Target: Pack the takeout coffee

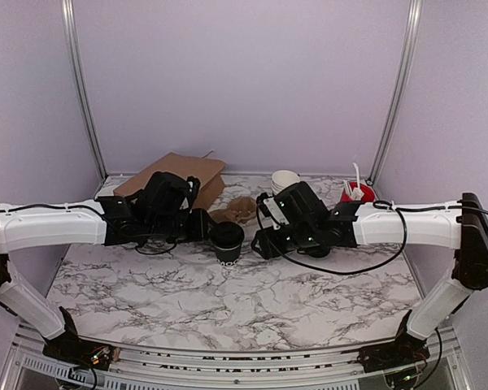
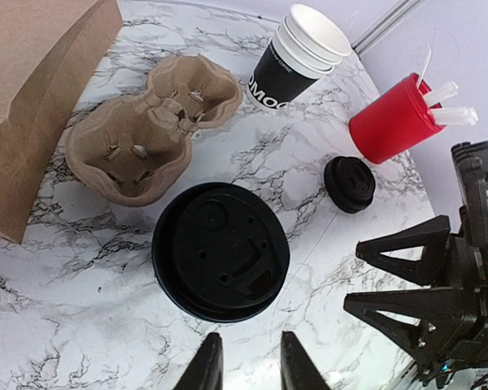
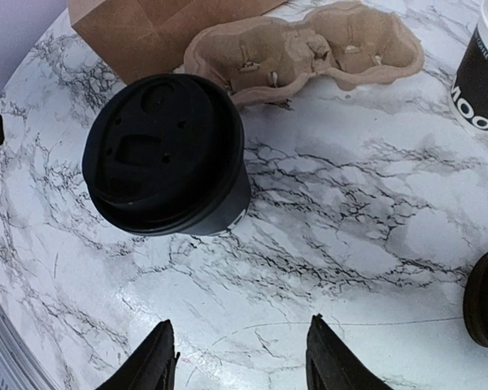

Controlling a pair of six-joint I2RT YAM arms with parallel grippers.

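The takeout coffee (image 1: 227, 240) is a small black cup with a black lid, standing upright on the marble table (image 1: 228, 301) between my two grippers. From the left wrist I look down on its lid (image 2: 221, 250). My left gripper (image 2: 248, 366) hangs just short of it, jaws a little apart and empty. In the right wrist view the cup (image 3: 167, 158) stands beyond my right gripper (image 3: 240, 357), which is half open with only marble between its fingers. In the top view the left gripper (image 1: 203, 225) and right gripper (image 1: 260, 240) flank the cup without touching it.
A brown paper bag (image 1: 175, 175) lies at the back left. A pulp cup carrier (image 2: 150, 130) sits just behind the coffee. A stack of lidless cups (image 2: 297, 57), a red holder (image 2: 394, 118) with white sticks and a low pile of black lids (image 2: 350, 184) stand at the back right.
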